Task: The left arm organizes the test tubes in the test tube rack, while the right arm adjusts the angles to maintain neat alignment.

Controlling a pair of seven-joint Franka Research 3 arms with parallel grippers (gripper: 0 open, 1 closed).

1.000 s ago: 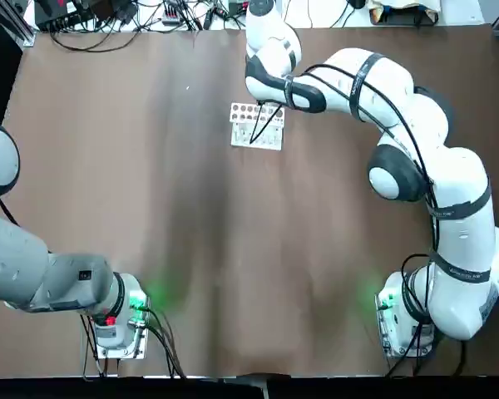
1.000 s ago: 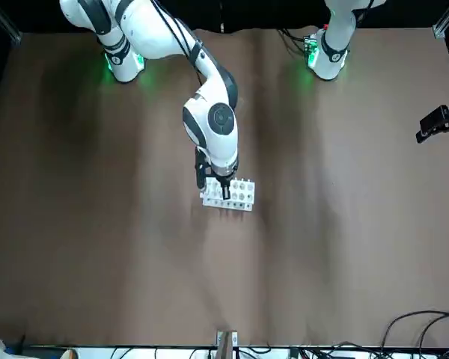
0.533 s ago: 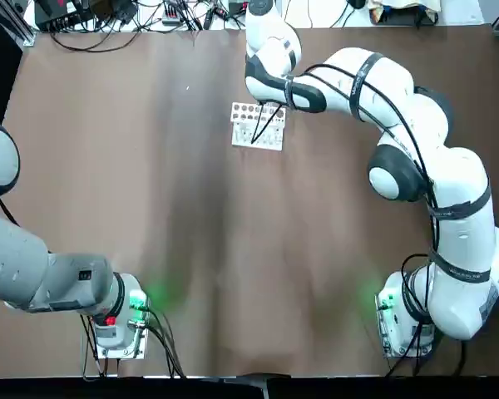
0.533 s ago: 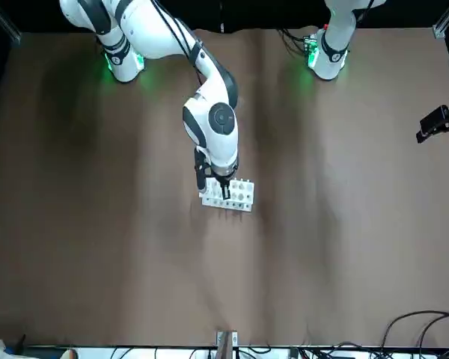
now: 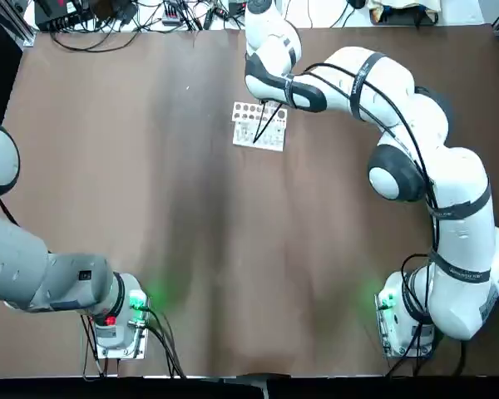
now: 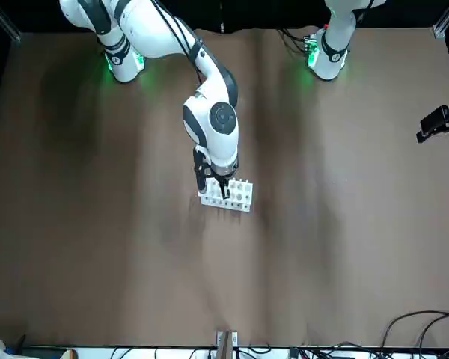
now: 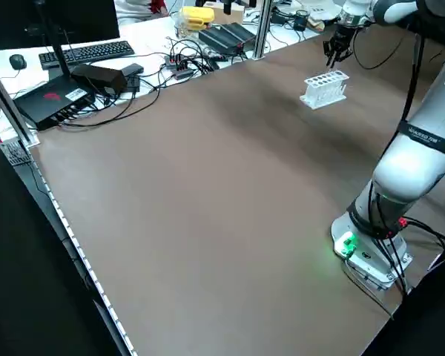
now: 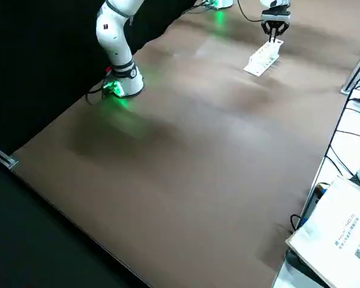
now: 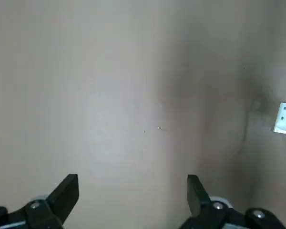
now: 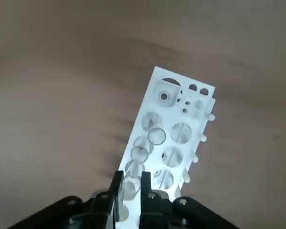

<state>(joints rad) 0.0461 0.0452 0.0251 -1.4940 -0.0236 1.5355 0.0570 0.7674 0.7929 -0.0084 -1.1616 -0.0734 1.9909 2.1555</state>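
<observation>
Test tube rack: you find the test tube rack (image 5: 259, 125) in the upper middle of the top view, standing on the brown desk (image 5: 191, 233); in the front view it sits just below the centre (image 6: 226, 195).
Test tubes: in the right wrist view you see the test tubes (image 10: 156, 135) as clear round rims in one row of holes along the rack's edge; several other holes look empty.
Right gripper: your right gripper (image 10: 129, 185) is directly over the rack, at the end of the cabled right arm (image 5: 416, 141) that reaches across the right half of the top view. Its fingers are nearly pressed together, a narrow slot between them, and a tube rim sits right at the tips; you cannot tell whether they pinch it.
Left gripper: your left gripper (image 9: 132, 191) hangs spread wide over bare desk, the rack's corner only at the right edge of its wrist view.
Left arm: the left arm (image 5: 33, 274) stays in the lower left of the top view.
</observation>
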